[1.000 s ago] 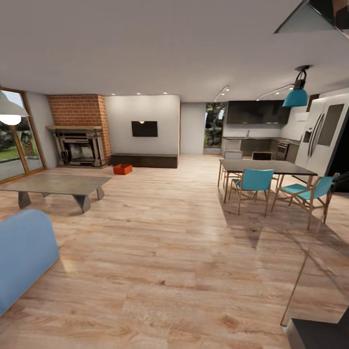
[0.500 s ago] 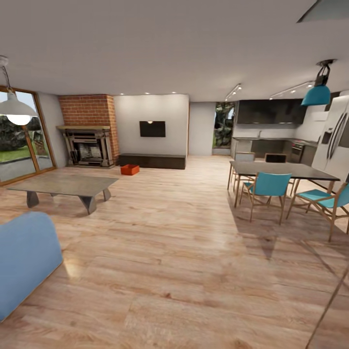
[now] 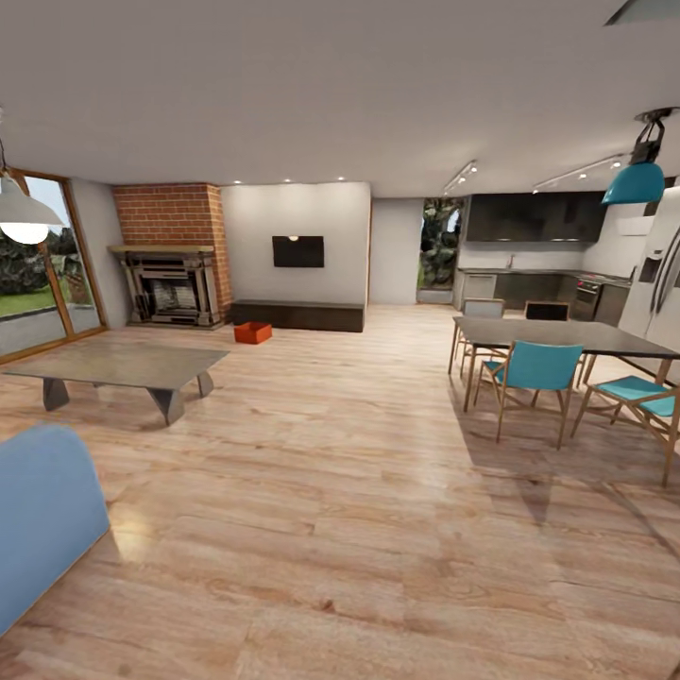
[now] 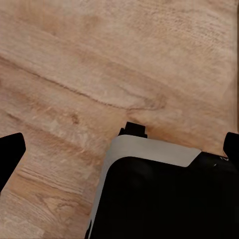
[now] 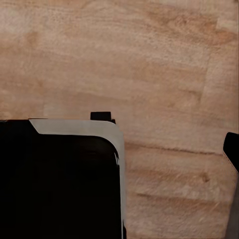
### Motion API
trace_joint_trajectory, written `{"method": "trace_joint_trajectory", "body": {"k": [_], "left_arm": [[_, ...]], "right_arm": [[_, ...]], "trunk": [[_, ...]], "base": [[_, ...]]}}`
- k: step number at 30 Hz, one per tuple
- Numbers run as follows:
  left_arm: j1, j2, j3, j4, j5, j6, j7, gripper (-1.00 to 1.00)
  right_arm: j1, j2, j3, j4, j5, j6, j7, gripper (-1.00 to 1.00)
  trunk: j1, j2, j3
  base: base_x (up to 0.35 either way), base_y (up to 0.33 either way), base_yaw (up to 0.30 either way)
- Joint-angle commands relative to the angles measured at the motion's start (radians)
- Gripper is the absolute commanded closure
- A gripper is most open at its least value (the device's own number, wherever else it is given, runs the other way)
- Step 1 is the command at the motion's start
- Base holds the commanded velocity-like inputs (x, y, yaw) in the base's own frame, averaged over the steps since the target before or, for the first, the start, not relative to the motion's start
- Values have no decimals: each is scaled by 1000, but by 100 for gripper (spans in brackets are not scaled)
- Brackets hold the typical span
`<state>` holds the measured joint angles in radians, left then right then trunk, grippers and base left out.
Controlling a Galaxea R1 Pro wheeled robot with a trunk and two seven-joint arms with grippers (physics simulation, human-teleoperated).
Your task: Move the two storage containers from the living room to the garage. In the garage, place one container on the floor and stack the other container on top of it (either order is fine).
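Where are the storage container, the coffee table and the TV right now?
storage container point(image 3: 252, 331): head view, its orange front wall.
coffee table point(image 3: 123, 362): head view, middle of its grey top.
TV point(image 3: 297, 251): head view, centre of the black screen.

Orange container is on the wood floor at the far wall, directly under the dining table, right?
Not under the dining table. The head view shows the orange container on the wood floor at the far wall, beside the brick fireplace and in front of the low dark cabinet.

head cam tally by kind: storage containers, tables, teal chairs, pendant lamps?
storage container: 1
tables: 2, coffee table and dining table
teal chairs: 2
pendant lamps: 2, teal lamp and white lamp
total: 7
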<state>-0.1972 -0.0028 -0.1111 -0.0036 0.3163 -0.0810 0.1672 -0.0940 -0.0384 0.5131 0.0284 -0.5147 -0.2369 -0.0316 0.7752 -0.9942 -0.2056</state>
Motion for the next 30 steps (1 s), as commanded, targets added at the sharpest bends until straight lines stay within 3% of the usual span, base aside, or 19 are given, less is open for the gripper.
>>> {"method": "trace_joint_trajectory", "body": {"k": [1,30], "left_arm": [[-1,0,-9,1,9,-3,3,-100],[-1,0,-9,1,10,-5,3,-100]], "right_arm": [[-1,0,8,3,-7,-4,-1,-100],[-1,0,11,3,-6,0,-1,-100]], "trunk": [[1,-1,-1],[1,-1,-1]], "base": [[323,0,0],[323,0,0]]}}
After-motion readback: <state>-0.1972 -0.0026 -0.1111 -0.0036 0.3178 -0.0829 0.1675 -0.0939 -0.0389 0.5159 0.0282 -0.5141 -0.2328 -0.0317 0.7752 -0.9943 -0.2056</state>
